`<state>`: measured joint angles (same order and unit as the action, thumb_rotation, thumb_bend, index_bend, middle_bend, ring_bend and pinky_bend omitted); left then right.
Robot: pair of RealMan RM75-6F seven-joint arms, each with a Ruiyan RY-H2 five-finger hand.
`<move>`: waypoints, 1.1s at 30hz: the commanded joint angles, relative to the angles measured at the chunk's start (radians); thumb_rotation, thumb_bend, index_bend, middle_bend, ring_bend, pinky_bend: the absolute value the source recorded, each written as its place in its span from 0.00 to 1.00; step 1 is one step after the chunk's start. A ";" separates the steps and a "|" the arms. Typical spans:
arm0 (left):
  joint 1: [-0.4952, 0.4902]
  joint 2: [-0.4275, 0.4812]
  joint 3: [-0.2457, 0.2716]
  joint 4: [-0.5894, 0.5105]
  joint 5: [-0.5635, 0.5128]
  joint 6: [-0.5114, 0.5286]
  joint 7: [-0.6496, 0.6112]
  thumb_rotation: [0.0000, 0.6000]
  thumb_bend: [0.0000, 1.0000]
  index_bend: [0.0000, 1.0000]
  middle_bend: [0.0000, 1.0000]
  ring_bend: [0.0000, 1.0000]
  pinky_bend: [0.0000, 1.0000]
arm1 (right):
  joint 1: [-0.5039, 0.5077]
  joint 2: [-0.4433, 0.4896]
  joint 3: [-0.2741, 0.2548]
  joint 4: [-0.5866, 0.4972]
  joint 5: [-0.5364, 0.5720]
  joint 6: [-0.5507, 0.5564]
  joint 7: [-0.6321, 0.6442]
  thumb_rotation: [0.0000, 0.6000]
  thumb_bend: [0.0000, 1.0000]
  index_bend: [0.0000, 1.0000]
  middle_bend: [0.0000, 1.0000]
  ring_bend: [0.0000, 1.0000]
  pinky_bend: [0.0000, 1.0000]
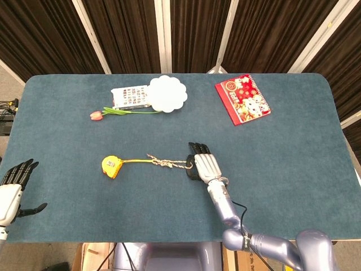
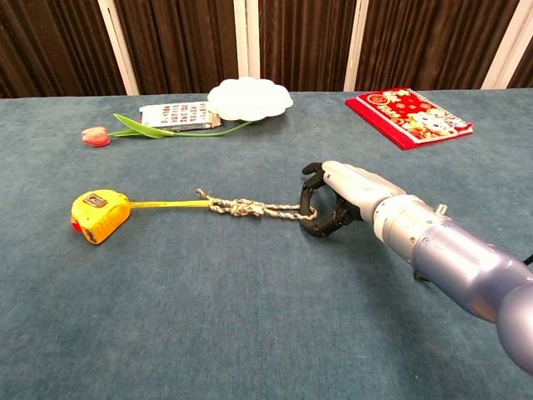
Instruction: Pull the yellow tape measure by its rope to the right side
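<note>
At lower left of the head view, item one: your left hand (image 1: 12,189), idle at the table's near edge, fingers spread, holding nothing. Upper left of centre: a tulip (image 1: 115,112), a printed card (image 1: 130,97) and a white scalloped plate (image 1: 167,93), clustered well apart from the work. Left of centre: the yellow tape measure (image 1: 111,166), lying on the blue table (image 1: 293,169), its yellow blade drawn out toward the right and joined to the knotted rope (image 2: 254,209). Centre: your right hand (image 2: 333,200), fingers curled around the rope's right end; whether the pinch is firm cannot be told from either view. Upper right: a red booklet (image 1: 243,99), clear of the likely pull path. Risks, judged: if the rope only rests in the curl, it may slide out once you pull, leaving the tape measure where it is. A sharp pull could extend more blade instead of moving the case, or tip the case over. Draw slowly, low along the cloth.
</note>
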<state>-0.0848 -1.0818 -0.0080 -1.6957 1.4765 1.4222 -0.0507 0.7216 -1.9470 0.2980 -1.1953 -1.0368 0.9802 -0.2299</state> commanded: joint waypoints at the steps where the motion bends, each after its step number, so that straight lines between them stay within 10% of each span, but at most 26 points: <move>1: 0.000 0.000 0.000 0.000 0.000 0.000 -0.001 1.00 0.00 0.00 0.00 0.00 0.00 | -0.002 0.005 0.001 -0.011 -0.001 0.004 0.001 1.00 0.46 0.62 0.11 0.00 0.00; 33: 0.004 0.000 0.007 -0.002 0.023 0.014 0.008 1.00 0.00 0.00 0.00 0.00 0.00 | -0.053 0.296 0.179 -0.447 0.438 0.060 -0.028 1.00 0.47 0.62 0.11 0.00 0.00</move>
<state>-0.0810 -1.0815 -0.0010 -1.6977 1.4993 1.4356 -0.0434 0.6738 -1.6640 0.4729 -1.6318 -0.6074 1.0311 -0.2581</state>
